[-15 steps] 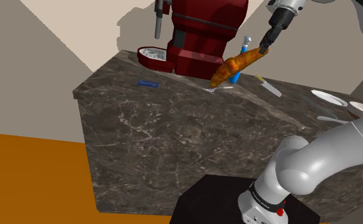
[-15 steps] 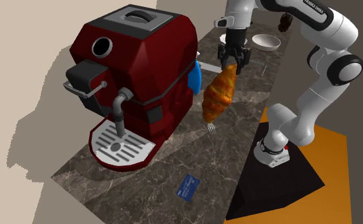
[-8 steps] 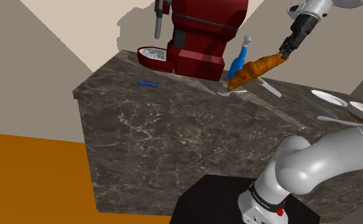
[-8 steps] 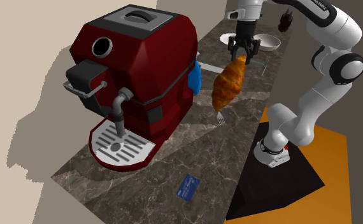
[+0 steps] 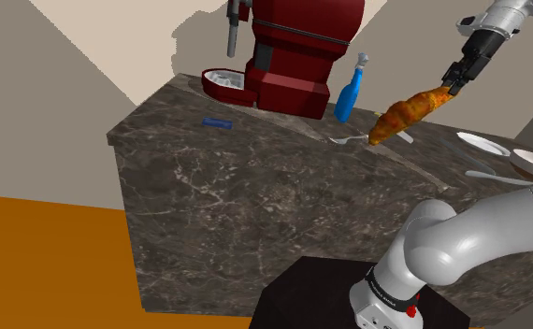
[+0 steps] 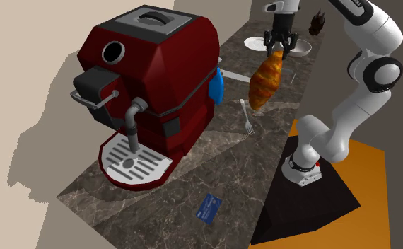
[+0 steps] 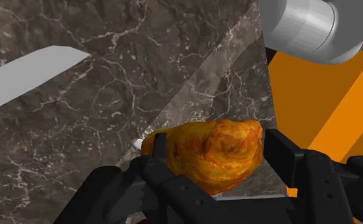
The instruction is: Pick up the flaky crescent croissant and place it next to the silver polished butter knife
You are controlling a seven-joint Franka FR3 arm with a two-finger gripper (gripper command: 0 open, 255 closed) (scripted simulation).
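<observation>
My gripper is shut on one tip of an orange-brown croissant, which hangs slanted in the air above the dark marble counter. In the second exterior view the croissant dangles below the gripper, beyond the red coffee machine. The grey butter knife lies on the counter just behind the croissant, mostly hidden by it. In the wrist view the black fingers clasp the croissant, and the knife blade lies on the marble farther off.
A fork lies on the counter by a blue bottle. White dishes and a spoon sit at the shoulder view's right. A blue card lies near the counter's other end. Orange floor surrounds the counter.
The gripper has carried the croissant toward the shoulder view's right, away from the coffee machine and blue bottle, to beside the knife. The fork beneath its earlier spot now shows fully.
</observation>
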